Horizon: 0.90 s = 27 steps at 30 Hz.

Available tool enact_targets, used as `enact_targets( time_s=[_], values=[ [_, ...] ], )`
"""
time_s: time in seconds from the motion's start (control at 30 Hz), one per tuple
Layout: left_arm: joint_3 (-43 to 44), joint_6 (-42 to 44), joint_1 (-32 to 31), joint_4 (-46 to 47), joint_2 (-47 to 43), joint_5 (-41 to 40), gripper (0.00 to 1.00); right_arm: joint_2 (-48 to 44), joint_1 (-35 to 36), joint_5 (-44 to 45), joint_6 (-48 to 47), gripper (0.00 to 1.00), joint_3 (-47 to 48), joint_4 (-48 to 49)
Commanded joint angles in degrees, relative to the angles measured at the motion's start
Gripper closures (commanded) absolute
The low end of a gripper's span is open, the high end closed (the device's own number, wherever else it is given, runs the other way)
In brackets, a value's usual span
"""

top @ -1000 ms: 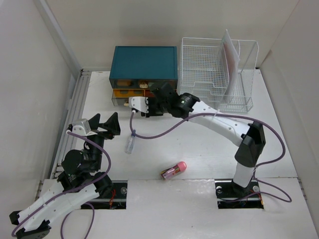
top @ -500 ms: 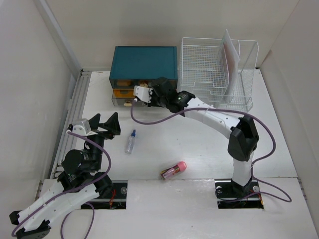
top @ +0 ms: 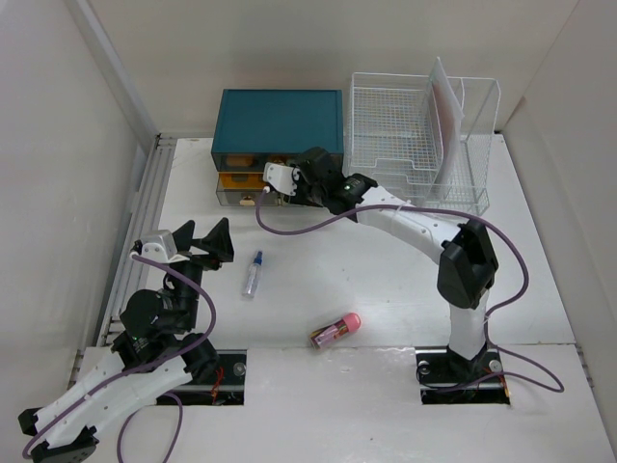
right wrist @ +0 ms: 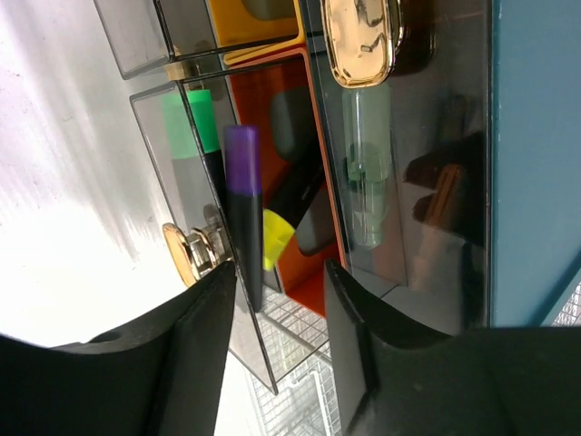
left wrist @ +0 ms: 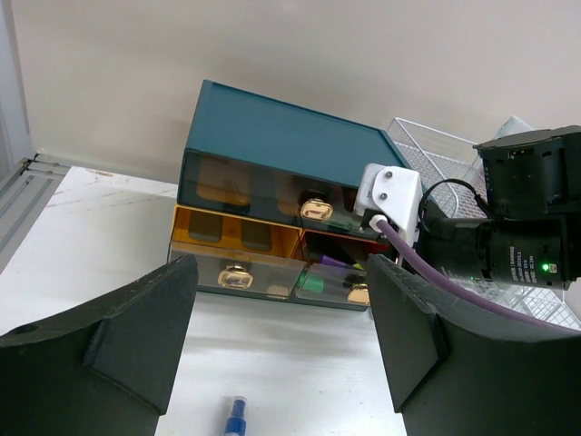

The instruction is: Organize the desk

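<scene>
Matte white desk (top: 386,289), smoky translucent plastic drawers (right wrist: 408,136) with shiny gold metal knobs (right wrist: 363,36)

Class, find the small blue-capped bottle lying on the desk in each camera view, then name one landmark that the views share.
Top external: the bottle lies on the desk, left of centre, in front of the drawers.
Left wrist: only the capped end of the bottle shows, at the bottom edge, left of centre.
Right wrist: not in it.
Shared landmark: the teal drawer box, seen in all three views.
</scene>
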Motion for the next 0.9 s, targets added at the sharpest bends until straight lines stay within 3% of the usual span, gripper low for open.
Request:
enact_targets(
  time_s=[0.0,0.27,0.37,0.4,0.57,0.67,0.87],
  values=[
    [-0.2,0.5,0.0,2.3,0.3,-0.4,0.28,-1.2,-0.3,1.0,0.3,0.50,1.5,3.5],
    [-0.2,1.0,0.0,2.3,0.8,-0.9,0.28,-7.6,-0.3,-5.5,0.3,0.49,-0.6,3.5],
    [-0.2,1.0,0.0,2.3,0.8,-1.5,0.28,-10.8,-0.3,-19.7,-3.5,0.49,-5.2,3.0],
    [-0.2,1.0,0.0,2.3,0.1,-2.1,0.28,-11.5,-0.3,-28.5,-6.9,0.49,-6.0,1.8],
    [-0.2,1.0,0.0,2.8,-0.5,-2.1,0.28,-9.6,-0.3,-49.9,-20.1,0.49,-7.0,-8.4],
    [-0.2,1.0,0.0,2.8,-1.1,-2.1,0.28,-6.7,1.5,-52.1,-25.9,0.49,-7.7,-10.3],
    [-0.8,1.5,0.0,3.3,-2.8,-2.1,0.28,1.2,2.3,-53.1,-32.2,0.46,-0.2,-16.1]
  ],
)
